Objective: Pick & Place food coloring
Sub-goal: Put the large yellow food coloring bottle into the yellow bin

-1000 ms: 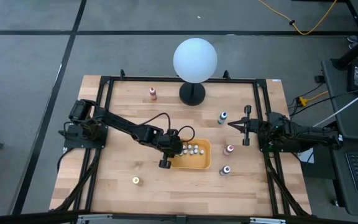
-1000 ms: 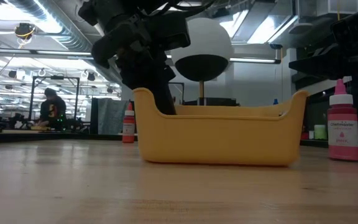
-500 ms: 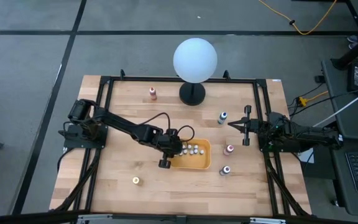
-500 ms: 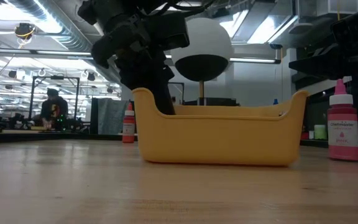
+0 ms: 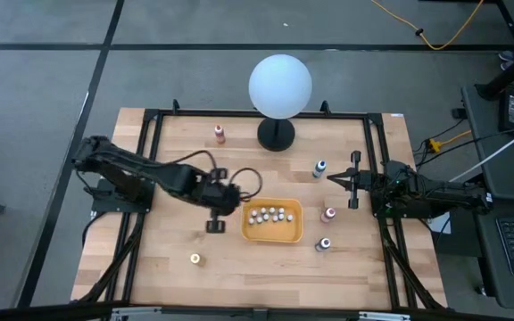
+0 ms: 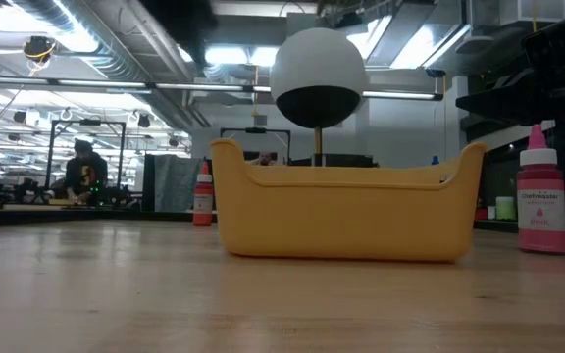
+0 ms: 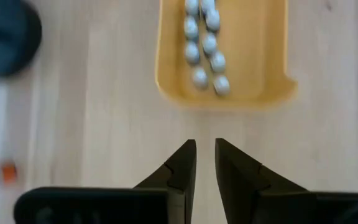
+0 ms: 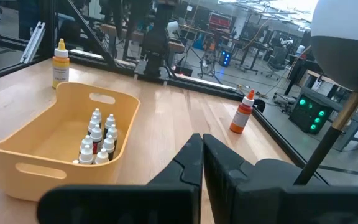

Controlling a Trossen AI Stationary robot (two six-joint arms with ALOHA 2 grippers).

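Note:
The food coloring bottles stand scattered. Several with pale caps [image 5: 270,215] sit in the yellow tray [image 5: 288,234], as the right wrist view shows [image 8: 98,143]. On the bare table stand an orange one [image 5: 219,135], a dark one [image 5: 319,168], a pink one [image 5: 329,215], a purple one [image 5: 325,243] and a yellow one [image 5: 195,259]. My left gripper [image 7: 205,155] hovers left of the tray, its fingers a narrow gap apart and holding nothing. My right gripper [image 8: 202,149] waits shut at the table's right side [image 5: 333,177], next to the dark bottle.
A white globe lamp on a dark foot [image 5: 277,134] stands at the far edge behind the tray. A black frame rail [image 5: 150,152] runs round the table. Bare wood lies near the front edge, around the yellow bottle. A person sits far off in the room [image 6: 84,172].
My left gripper has pulled back from above the tray's left end toward the table's left and has risen to the top edge of the low view. The tray and the bottles inside it stay where they were.

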